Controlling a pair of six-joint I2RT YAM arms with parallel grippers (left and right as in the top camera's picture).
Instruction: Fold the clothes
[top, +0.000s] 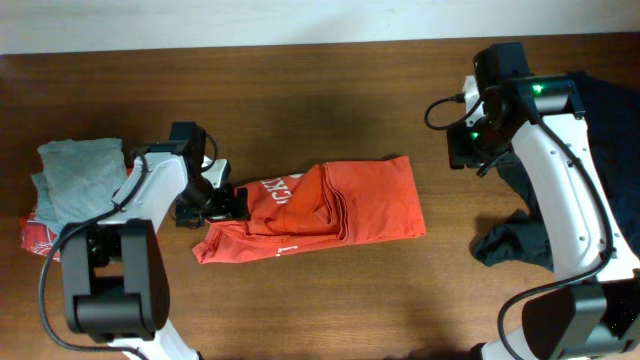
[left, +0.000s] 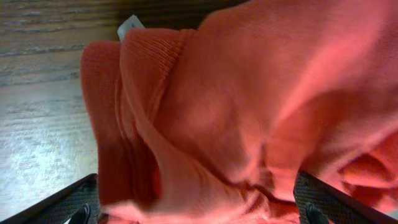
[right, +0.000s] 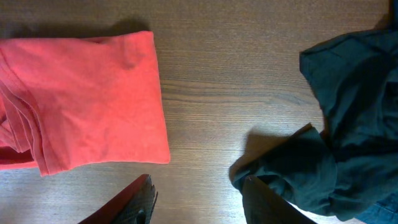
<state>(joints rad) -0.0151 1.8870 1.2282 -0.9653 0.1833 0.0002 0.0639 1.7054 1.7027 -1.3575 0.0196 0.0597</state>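
The orange-red T-shirt (top: 335, 205) lies partly folded in the middle of the table, with white lettering showing near its left end. My left gripper (top: 230, 203) is at that left end. In the left wrist view its fingers (left: 196, 214) are spread wide, and the bunched shirt fabric (left: 249, 106) fills the space between them. My right gripper (top: 468, 150) is open and empty above bare wood, between the shirt's right edge (right: 93, 99) and the dark navy garment (right: 348, 124). The navy garment lies crumpled at the right of the table (top: 525, 235).
A stack of grey-green folded garments (top: 78, 172) sits at the far left on a red-and-white item (top: 38, 235). A small white tag (left: 129, 25) shows at the shirt's edge. The table's far edge (top: 300, 45) meets a pale wall.
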